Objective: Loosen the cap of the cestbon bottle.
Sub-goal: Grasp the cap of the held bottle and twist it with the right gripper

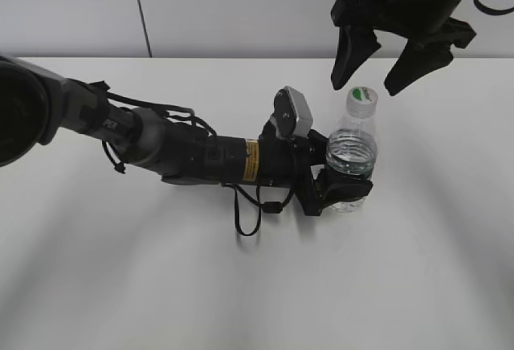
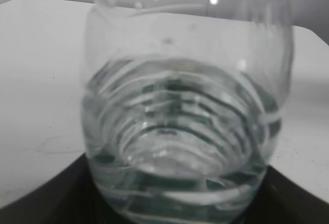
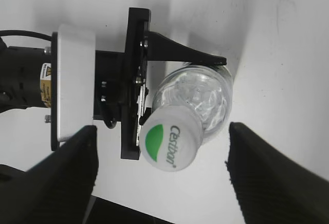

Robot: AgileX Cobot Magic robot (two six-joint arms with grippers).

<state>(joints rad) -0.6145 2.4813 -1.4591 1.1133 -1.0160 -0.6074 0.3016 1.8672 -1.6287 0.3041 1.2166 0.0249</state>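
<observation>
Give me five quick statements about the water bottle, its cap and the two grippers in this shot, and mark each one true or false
1. The left gripper clamps the cestbon bottle around its lower body. True.
2. The right gripper is closed on the cap. False: its jaws stand open, above the cap and to either side of it, not touching.
3. The bottle lies on its side on the table. False: it stands upright.
4. The cap is on the bottle's neck. True.
5. The cap's top is plain white. False: the right wrist view shows a green patch and lettering on it.
</observation>
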